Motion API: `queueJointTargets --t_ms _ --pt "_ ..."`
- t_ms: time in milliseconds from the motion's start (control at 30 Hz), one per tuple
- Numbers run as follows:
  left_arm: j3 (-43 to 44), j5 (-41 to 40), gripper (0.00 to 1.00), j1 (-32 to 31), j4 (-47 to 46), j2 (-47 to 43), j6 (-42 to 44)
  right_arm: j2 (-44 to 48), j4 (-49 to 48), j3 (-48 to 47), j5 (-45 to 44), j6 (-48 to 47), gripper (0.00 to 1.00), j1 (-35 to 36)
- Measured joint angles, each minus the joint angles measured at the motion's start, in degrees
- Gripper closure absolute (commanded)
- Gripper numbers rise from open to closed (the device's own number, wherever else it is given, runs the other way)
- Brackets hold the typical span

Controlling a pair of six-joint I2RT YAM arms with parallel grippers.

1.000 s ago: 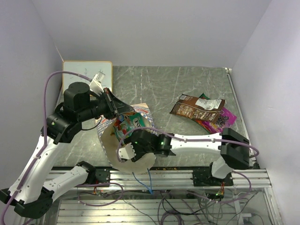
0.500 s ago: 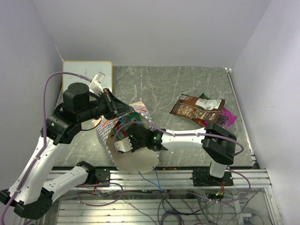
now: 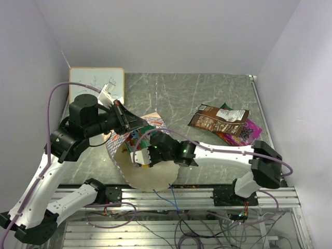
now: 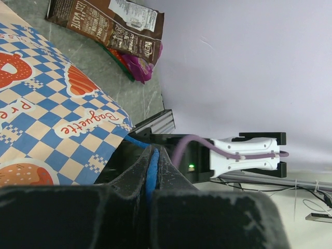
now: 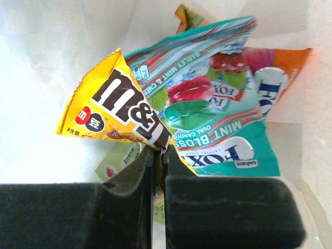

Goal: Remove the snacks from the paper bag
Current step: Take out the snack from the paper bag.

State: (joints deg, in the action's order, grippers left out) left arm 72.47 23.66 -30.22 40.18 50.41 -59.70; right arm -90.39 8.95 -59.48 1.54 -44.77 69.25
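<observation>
From above, the left gripper [image 3: 136, 123] is clenched on the far rim of the paper bag [image 3: 150, 179], a cream bag with a blue-and-white checkered band that lies at the near left of the marbled grey-green table [image 3: 171, 98]. The right gripper [image 3: 140, 155] reaches into the bag's open mouth; its jaws are hidden there. At the far right, well apart, a glossy brown bag [image 3: 218, 119] lies over a purple packet [image 3: 250, 132]. A whiteboard [image 3: 96, 83] sits at the far left.

In the left wrist view, the left gripper [image 4: 152, 155] is pinched shut on a thin blue cord handle [image 4: 152, 168], beside the checkered paper.

In the right wrist view, the right gripper [image 5: 158, 153] is closed tight on the lower corner of a crinkled yellow candy packet [image 5: 114, 109]. Behind it lie a shiny teal mint packet [image 5: 218, 119], an orange packet [image 5: 290, 62] and a small green packet [image 5: 116, 158], all inside the bag's pale walls.
</observation>
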Motion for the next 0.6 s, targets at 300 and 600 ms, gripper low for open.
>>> queueJointTargets --t_ms 300,600 --pt "-0.17 -0.28 0.93 0.00 0.00 -0.31 0.00 14.01 9.73 -0.61 8.00 7.69 1.00 0.33" --pt "-1.36 -2.29 0.93 0.00 -0.04 -0.35 -0.13 29.07 16.96 -8.20 4.42 18.01 1.00 0.52"
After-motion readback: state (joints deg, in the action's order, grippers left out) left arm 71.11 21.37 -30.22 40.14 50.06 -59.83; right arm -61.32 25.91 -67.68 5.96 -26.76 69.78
